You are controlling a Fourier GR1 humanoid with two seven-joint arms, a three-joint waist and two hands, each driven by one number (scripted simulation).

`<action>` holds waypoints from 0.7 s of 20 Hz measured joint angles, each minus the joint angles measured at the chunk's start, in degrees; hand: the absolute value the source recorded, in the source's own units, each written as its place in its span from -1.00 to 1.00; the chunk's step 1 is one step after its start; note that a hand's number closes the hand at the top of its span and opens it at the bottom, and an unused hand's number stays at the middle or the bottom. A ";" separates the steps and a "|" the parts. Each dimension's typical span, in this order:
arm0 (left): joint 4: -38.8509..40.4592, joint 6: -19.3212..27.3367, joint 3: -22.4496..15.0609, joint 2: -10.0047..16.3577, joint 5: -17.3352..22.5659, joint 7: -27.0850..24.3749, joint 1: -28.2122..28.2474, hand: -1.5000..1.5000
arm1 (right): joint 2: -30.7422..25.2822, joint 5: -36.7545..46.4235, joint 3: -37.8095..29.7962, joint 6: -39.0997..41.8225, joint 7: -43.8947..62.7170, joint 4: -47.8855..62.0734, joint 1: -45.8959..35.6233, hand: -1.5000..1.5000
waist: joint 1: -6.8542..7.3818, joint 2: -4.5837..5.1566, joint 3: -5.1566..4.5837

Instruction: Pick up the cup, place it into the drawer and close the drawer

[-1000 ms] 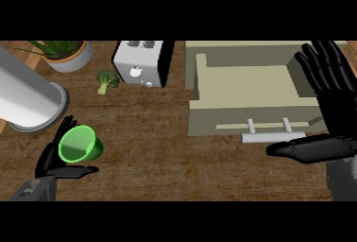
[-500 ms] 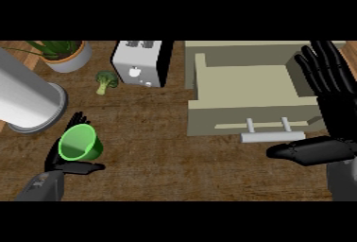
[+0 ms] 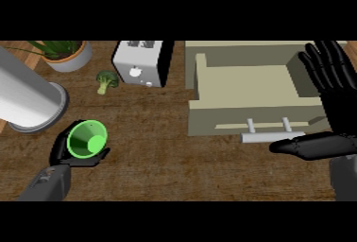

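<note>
A green cup (image 3: 88, 140) lies tilted at the lower left of the wooden counter, its mouth facing up toward me. My left hand (image 3: 73, 159) cups it from below and from the left, fingers and thumb curled round its sides. The beige drawer (image 3: 252, 97) stands pulled open at the upper right, its inside bare, with a grey bar handle (image 3: 268, 136) on its front. My right hand (image 3: 336, 101) rests open at the right edge, fingers straight and pointing up over the drawer's right side, thumb stretched left just below the handle.
A large grey cylinder (image 3: 26, 98) lies at the left, close above the cup. A white toaster (image 3: 141, 63), a piece of broccoli (image 3: 105, 81) and a potted plant (image 3: 64, 52) stand along the back. Bare wood lies between the cup and the drawer.
My left hand has closed in round the green cup, and the cup has tilted slightly. The right hand and the drawer have stayed where they were.
</note>
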 measured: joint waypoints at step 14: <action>-6.05 4.99 4.27 -7.92 5.41 -2.53 -3.79 1.00 | -0.82 -1.01 -1.39 0.28 0.93 -0.87 0.63 -1.00 | 0.94 -0.59 0.20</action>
